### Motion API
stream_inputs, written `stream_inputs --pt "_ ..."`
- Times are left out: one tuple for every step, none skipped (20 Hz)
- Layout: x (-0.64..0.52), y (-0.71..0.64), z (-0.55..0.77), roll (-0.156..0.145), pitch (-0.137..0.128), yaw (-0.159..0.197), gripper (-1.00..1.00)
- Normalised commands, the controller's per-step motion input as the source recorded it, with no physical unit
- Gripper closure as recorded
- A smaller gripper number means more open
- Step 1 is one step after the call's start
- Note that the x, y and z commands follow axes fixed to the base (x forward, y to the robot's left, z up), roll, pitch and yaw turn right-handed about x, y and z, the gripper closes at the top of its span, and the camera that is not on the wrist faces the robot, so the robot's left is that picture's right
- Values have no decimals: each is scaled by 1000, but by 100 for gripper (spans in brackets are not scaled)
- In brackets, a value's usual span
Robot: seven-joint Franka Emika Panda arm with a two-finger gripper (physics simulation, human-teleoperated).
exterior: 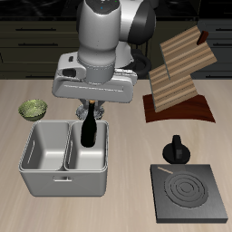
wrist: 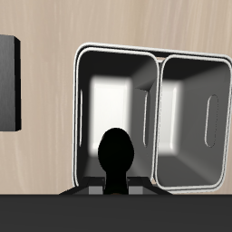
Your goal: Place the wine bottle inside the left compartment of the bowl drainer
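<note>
So the gripper [exterior: 89, 111] is sitting right above the bowl drainer [exterior: 45, 178], fingers clamped on the neck of the wine bottle [exterior: 89, 133]. The bottle hangs upright, and its dark body is lowered partway into one of the drainer's two wells, the one on the side of the flat dark plate. Whether the bottom actually touches the floor of the well, can't tell. In the wrist view the wine bottle [wrist: 116, 156] shows as a black rounded blob over that same well, with the grey divider wall just beside it and the other well next door.

Working from the front of the table backwards: the flat dark square plate [exterior: 190, 193] with spiral rings is nearest the front edge, beside the drainer. Just behind that plate sits a squat black pot [exterior: 175, 149] with a knob on top. Behind the drainer, off its other end, there's a small greenish bowl [exterior: 33, 110]. Farthest back is a wooden rack [exterior: 178, 72] of slanted brown slats on a dark base.
</note>
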Motion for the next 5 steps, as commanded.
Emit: stream_inputs --pt "-106 41 -31 3 5 -12 -100" --pt "-160 61 -9 -2 1 10 -100" --pt "-144 102 -79 19 -21 45 -100" --pt "-141 223 -91 105 18 10 -100" --pt "-62 8 7 -12 -8 4 -100"
